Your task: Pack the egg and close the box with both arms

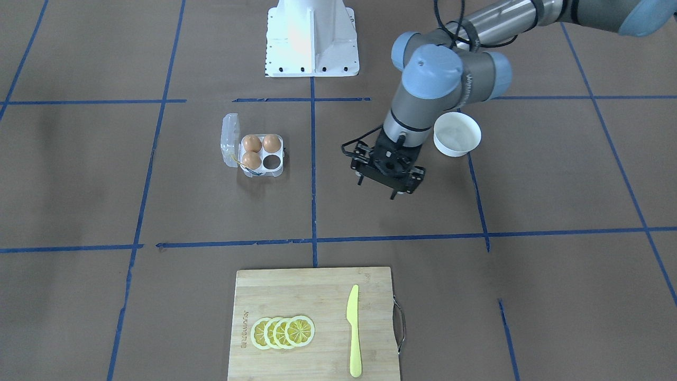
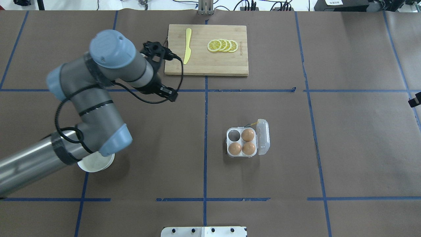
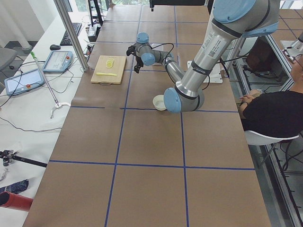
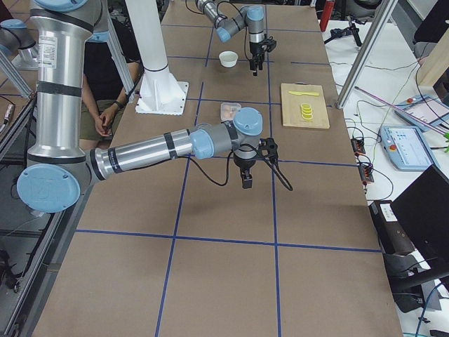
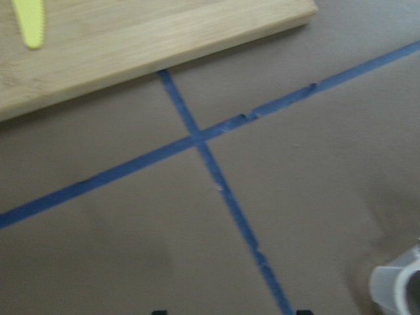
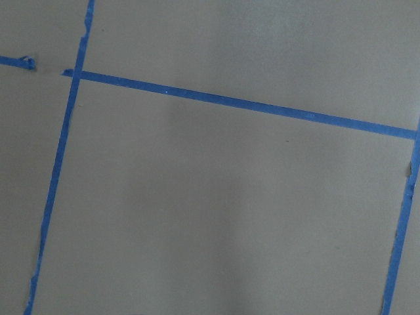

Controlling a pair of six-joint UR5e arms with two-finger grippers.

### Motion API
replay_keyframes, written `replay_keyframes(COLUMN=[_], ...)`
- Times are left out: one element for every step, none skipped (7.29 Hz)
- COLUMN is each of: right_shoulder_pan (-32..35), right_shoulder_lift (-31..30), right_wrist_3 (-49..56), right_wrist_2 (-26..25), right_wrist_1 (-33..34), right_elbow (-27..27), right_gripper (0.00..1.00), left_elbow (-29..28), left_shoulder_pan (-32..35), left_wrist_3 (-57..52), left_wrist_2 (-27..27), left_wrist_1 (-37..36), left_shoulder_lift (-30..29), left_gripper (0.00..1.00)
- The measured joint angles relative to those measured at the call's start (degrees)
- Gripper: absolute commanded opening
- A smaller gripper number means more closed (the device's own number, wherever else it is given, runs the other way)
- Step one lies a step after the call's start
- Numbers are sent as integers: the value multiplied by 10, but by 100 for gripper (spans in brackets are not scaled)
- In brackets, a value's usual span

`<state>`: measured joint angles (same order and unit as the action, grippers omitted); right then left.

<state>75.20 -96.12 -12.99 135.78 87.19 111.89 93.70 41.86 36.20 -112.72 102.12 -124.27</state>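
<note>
The clear box sits open on the table, its lid standing up at one side. Three tan eggs fill three cells and one cell is empty. The box also shows in the overhead view. My left gripper hangs above bare table between the box and a white bowl. Its fingers stand apart and I see nothing between them. My right gripper hovers over bare table well away from the box. It is open.
A bamboo cutting board with lemon slices and a yellow knife lies at the far side, close to my left gripper. The white pedestal stands at the robot's side. An operator sits beside the table.
</note>
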Motion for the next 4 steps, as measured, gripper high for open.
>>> replay_keyframes(right_shoulder_pan=[5,11,16,22], right_shoulder_lift=[-1,-1,0,3], right_wrist_3=[0,1,1,2], right_wrist_2=[-10,-24,-33,-37], right_wrist_1=[0,0,0,2], right_elbow=[0,0,0,-1], right_gripper=[100,100,100,100], left_elbow=[27,41,47,50], left_shoulder_pan=[47,99,157,218], left_wrist_3=[-69,-122,-158,-209], left_wrist_2=[-3,-17,-46,-77], left_wrist_1=[-16,-23,-25,-24], left_shoulder_lift=[47,88,126,166], left_gripper=[100,100,100,100])
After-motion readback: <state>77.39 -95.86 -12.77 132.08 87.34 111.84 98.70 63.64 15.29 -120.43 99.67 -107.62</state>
